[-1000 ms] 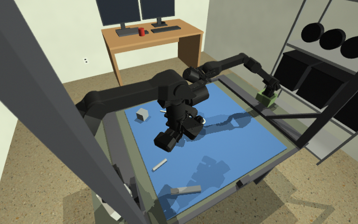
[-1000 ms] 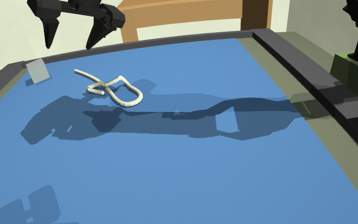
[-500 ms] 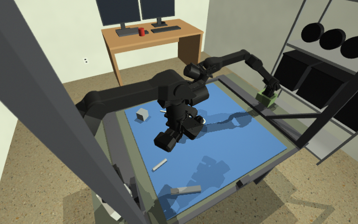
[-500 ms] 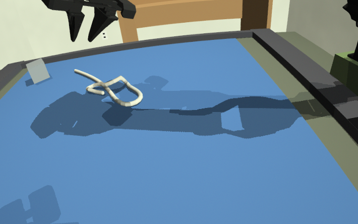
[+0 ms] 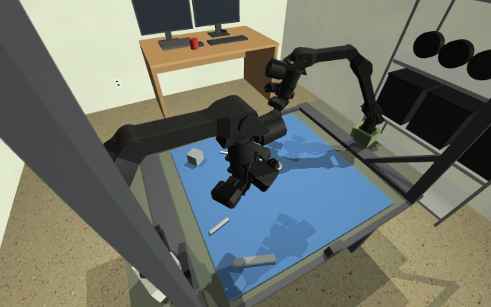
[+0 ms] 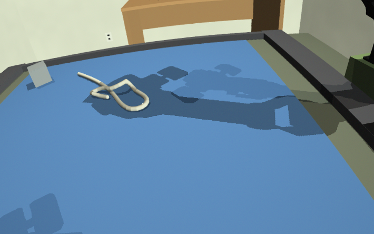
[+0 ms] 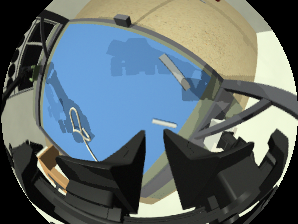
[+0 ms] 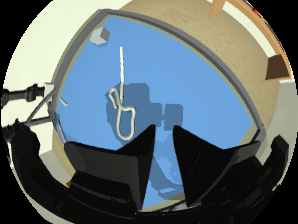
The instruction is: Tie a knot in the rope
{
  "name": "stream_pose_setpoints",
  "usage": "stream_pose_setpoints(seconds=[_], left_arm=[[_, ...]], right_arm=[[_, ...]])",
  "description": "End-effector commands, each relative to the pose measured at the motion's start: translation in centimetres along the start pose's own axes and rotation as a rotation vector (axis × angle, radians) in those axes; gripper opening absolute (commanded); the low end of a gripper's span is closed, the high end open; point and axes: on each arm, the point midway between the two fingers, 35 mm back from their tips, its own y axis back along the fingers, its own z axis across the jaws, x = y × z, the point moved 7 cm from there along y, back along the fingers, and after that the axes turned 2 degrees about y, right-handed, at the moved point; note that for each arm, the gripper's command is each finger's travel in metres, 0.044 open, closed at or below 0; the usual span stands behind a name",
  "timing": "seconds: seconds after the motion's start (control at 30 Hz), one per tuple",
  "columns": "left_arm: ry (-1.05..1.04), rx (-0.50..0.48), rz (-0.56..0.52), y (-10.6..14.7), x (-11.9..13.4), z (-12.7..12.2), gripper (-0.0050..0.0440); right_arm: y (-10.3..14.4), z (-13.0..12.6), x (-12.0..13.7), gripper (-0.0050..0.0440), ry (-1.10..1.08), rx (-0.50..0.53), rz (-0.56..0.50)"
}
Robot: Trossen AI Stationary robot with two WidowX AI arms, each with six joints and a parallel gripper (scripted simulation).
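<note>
The pale rope [image 6: 116,91] [image 7: 77,122] [image 8: 122,117] lies on the blue mat [image 6: 212,162] near its far left. It forms a loose loop with a small crossing and one straight tail. In the top view my left arm hides most of it; only the tail end [image 5: 223,152] and a bit of the loop show. My left gripper [image 5: 227,196] [image 7: 154,133] is open and empty. It hangs above the mat, near the rope but apart from it. My right gripper [image 5: 276,106] [image 8: 164,129] is open and empty, raised high over the table's far edge, clear of the rope.
A grey cube [image 5: 196,156] [image 6: 39,74] [image 8: 99,35] stands at the mat's far left corner. A white stick [image 5: 218,225] [image 7: 164,123] and a grey bar [image 5: 255,260] [image 7: 175,72] lie near the front edge. The right arm's green base [image 5: 365,133] sits outside a dark frame rail [image 6: 313,66].
</note>
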Motion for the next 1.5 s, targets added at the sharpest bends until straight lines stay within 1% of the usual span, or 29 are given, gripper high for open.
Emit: stream_pose_setpoints(seconds=[0.0, 0.07, 0.17, 0.27, 0.43, 0.57, 0.97, 1.1, 1.13, 1.2, 1.3, 1.47], left_arm=[[-0.003, -0.014, -0.014, 0.6, 0.0, -0.1, 0.0085], [-0.003, -0.014, -0.014, 0.6, 0.0, -0.1, 0.0085], [-0.003, -0.014, -0.014, 0.6, 0.0, -0.1, 0.0085], [-0.003, -0.014, -0.014, 0.6, 0.0, -0.1, 0.0085], [-0.003, -0.014, -0.014, 0.6, 0.0, -0.1, 0.0085], [-0.003, -0.014, -0.014, 0.6, 0.0, -0.1, 0.0085], [-0.003, -0.014, -0.014, 0.6, 0.0, -0.1, 0.0085], [-0.003, -0.014, -0.014, 0.6, 0.0, -0.1, 0.0181], [-0.003, -0.014, -0.014, 0.6, 0.0, -0.1, 0.0157], [-0.003, -0.014, -0.014, 0.6, 0.0, -0.1, 0.0157], [0.000, -0.014, -0.014, 0.5, 0.0, 0.1, 0.0085], [0.021, -0.019, -0.018, 0.2, -0.1, 1.5, 0.0085]], right_arm=[[4.3, -3.8, 1.6, 0.0085, -0.029, 0.053, 0.037], [4.3, -3.8, 1.6, 0.0085, -0.029, 0.053, 0.037], [6.1, -6.4, 3.0, 0.0085, -0.052, 0.097, 0.087], [7.6, -8.5, 4.4, 0.0085, -0.072, 0.131, 0.130], [9.2, -10.6, 6.1, 0.0085, -0.094, 0.166, 0.180], [9.7, -11.3, 6.7, 0.0085, -0.101, 0.177, 0.197], [9.8, -11.4, 6.8, 0.0085, -0.102, 0.179, 0.199], [9.8, -11.4, 6.8, 0.0085, -0.102, 0.179, 0.199], [9.8, -11.4, 6.8, 0.0085, -0.102, 0.179, 0.199], [9.8, -11.4, 6.8, 0.0085, -0.102, 0.179, 0.199], [9.8, -11.4, 6.8, 0.0085, -0.102, 0.179, 0.199], [9.8, -11.4, 6.8, 0.0085, -0.102, 0.179, 0.199]])
